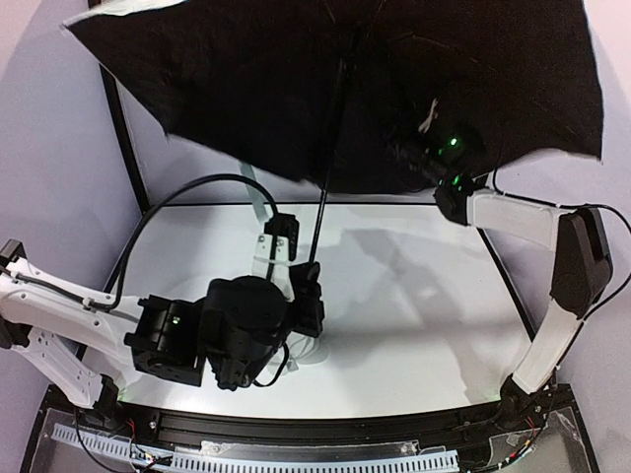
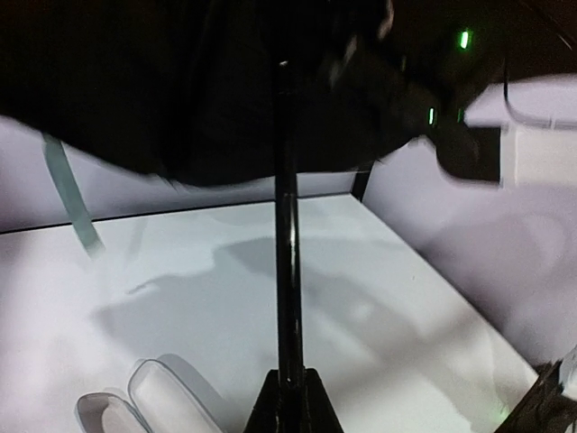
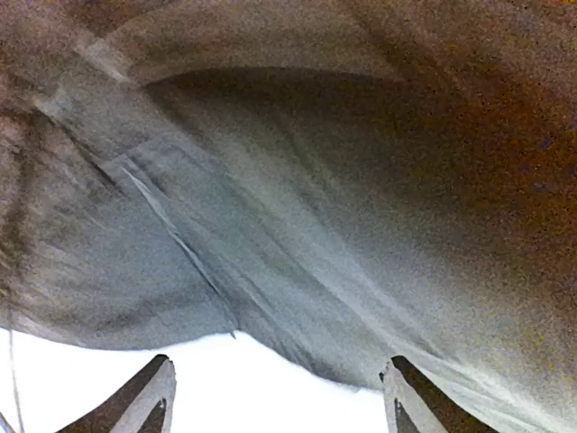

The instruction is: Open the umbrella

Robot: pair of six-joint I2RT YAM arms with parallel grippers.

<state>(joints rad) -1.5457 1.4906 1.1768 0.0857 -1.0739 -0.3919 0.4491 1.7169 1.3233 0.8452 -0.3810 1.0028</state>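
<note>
The umbrella stands open, and its black-lined canopy (image 1: 296, 89) fills the top of the overhead view. Its thin black shaft (image 1: 320, 212) runs down to my left gripper (image 1: 308, 271), which is shut on the shaft low down. In the left wrist view the shaft (image 2: 287, 225) rises straight out of the closed left gripper (image 2: 290, 401). The handle is hidden. My right gripper (image 1: 419, 153) is raised under the canopy's right side. In its own view the right gripper (image 3: 278, 363) is open, with nothing between its fingers and the grey canopy fabric (image 3: 297, 207) just beyond them.
A pale oval two-shell case (image 2: 135, 406) lies on the white table (image 1: 414, 315) by the left gripper. A mint strap (image 2: 70, 194) hangs from the canopy's left edge. A black frame post (image 1: 123, 128) and lilac walls stand behind the table.
</note>
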